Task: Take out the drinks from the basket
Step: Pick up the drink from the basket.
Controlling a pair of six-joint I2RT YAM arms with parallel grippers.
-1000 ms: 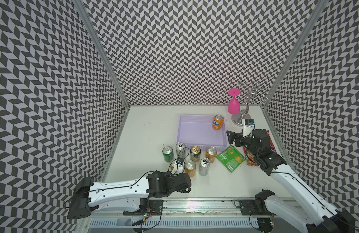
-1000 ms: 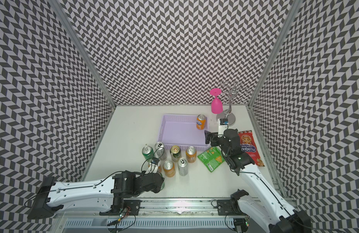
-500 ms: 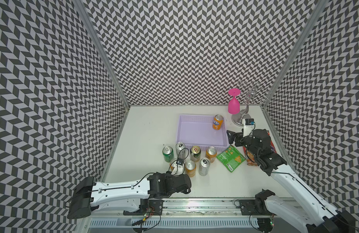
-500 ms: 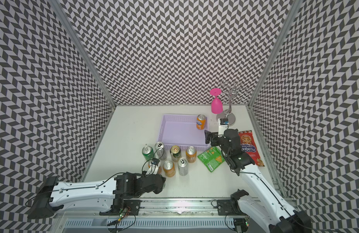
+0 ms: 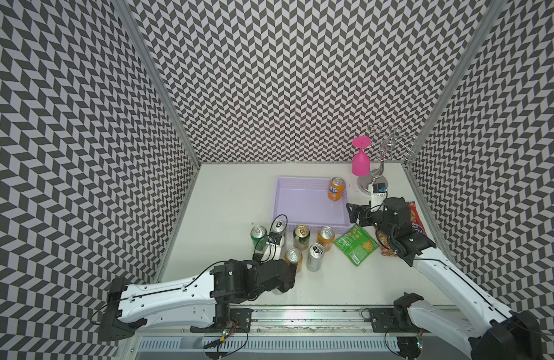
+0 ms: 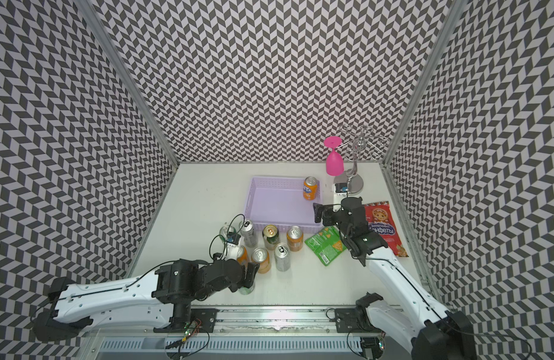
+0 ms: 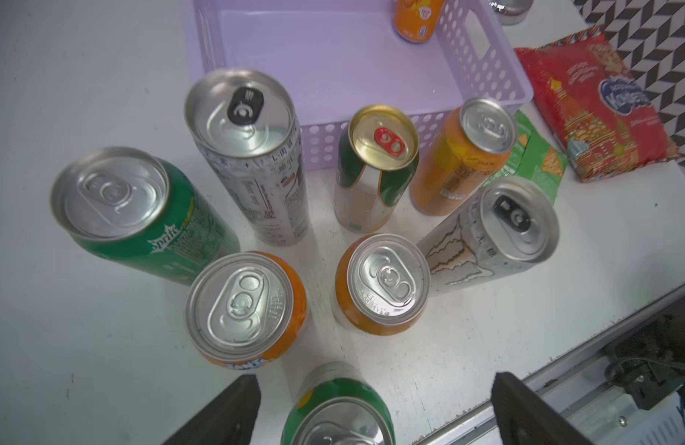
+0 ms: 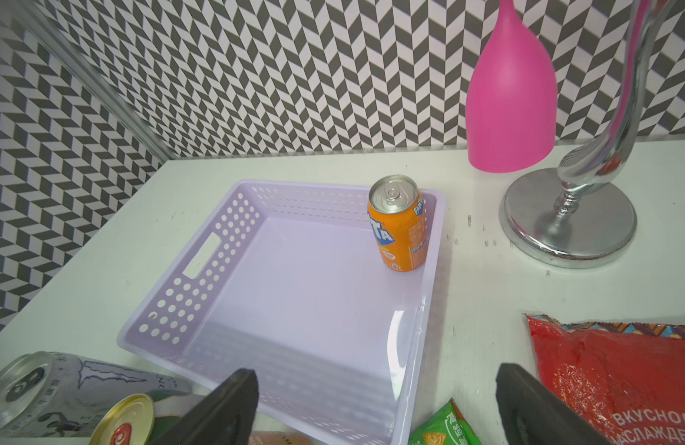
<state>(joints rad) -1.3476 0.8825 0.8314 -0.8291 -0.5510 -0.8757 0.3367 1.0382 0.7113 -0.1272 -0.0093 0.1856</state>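
The lilac basket (image 5: pixel 310 215) (image 8: pixel 202 262) stands mid-table with one orange can (image 5: pixel 336 188) (image 6: pixel 310 188) (image 8: pixel 398 223) upright in its far right corner. Several other drinks stand on the table before it: a green Sprite can (image 7: pixel 113 204), two silver cans (image 7: pixel 248 154) (image 7: pixel 499 235), a gold-topped green one (image 7: pixel 375 165) and three orange ones (image 7: pixel 244 308) (image 7: pixel 383 285) (image 7: pixel 464 154). My left gripper (image 7: pixel 375 385) (image 6: pixel 247 280) is open, its fingers standing clear on either side of a green can (image 7: pixel 341 408) near the front edge. My right gripper (image 8: pixel 371 408) (image 5: pixel 355 215) is open and holds nothing, above the basket's near right corner.
A green snack bag (image 5: pixel 356 244) and a red snack bag (image 6: pixel 383 227) lie right of the cans, the red one partly under my right arm. A pink goblet (image 5: pixel 360 159) hangs on a chrome stand (image 5: pixel 374 182) at the back right. Patterned walls close three sides.
My left gripper has opened and let go of the green can, which now stands near the front edge. The right arm has moved slightly.
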